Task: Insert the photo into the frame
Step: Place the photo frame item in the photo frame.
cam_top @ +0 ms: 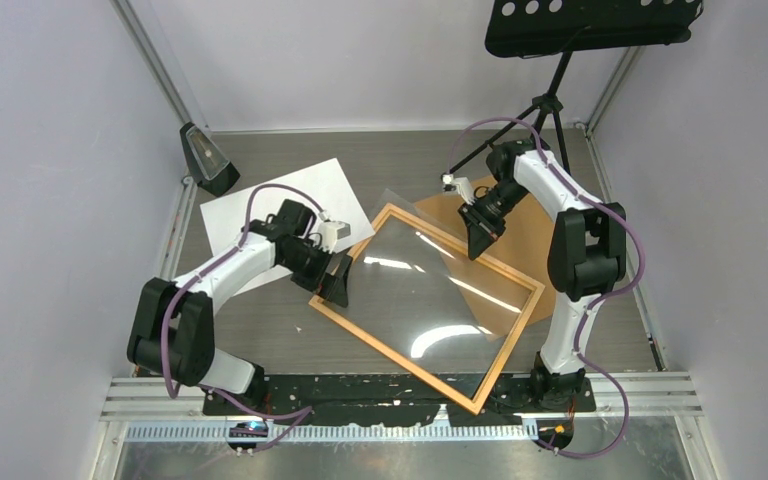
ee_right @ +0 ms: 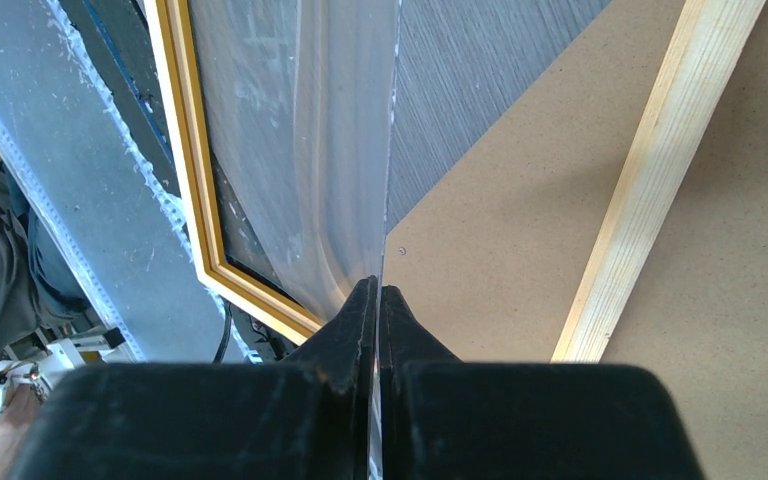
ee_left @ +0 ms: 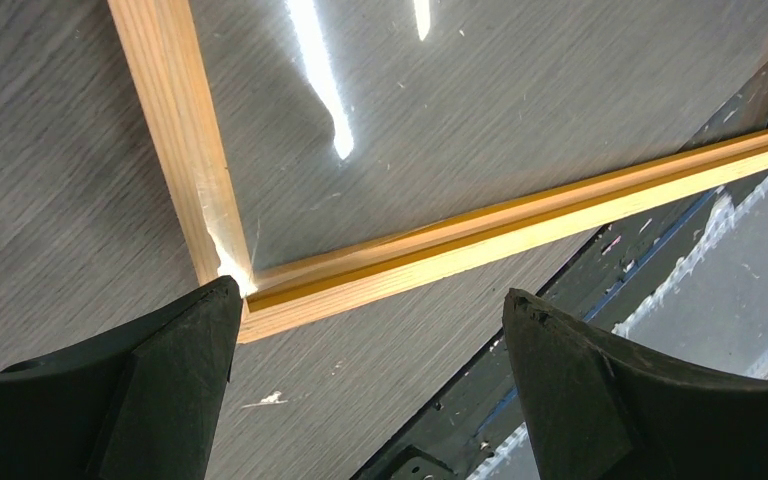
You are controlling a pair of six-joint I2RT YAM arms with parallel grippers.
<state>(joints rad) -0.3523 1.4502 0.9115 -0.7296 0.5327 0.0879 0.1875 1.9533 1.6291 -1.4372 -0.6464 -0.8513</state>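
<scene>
The orange wooden frame (cam_top: pixel 392 355) lies flat in the middle of the table. The photo (cam_top: pixel 260 205) lies white side up at the back left, partly under my left arm. My left gripper (cam_top: pixel 340 280) is open and empty, right at the frame's left corner; in the left wrist view (ee_left: pixel 370 300) that corner (ee_left: pixel 250 300) sits beside the left fingertip (ee_left: pixel 185 350). My right gripper (cam_top: pixel 480 235) is shut on the far edge of a clear sheet (cam_top: pixel 430 280), holding it tilted over the frame. The right wrist view shows its fingers (ee_right: pixel 378 295) pinching the clear sheet (ee_right: pixel 330 150).
A plain brown backing board (cam_top: pixel 525 235) lies under the frame's far right side, and it also shows in the right wrist view (ee_right: pixel 500 210). A black lamp (cam_top: pixel 207 158) stands at the back left. A tripod music stand (cam_top: pixel 560 90) stands at the back right.
</scene>
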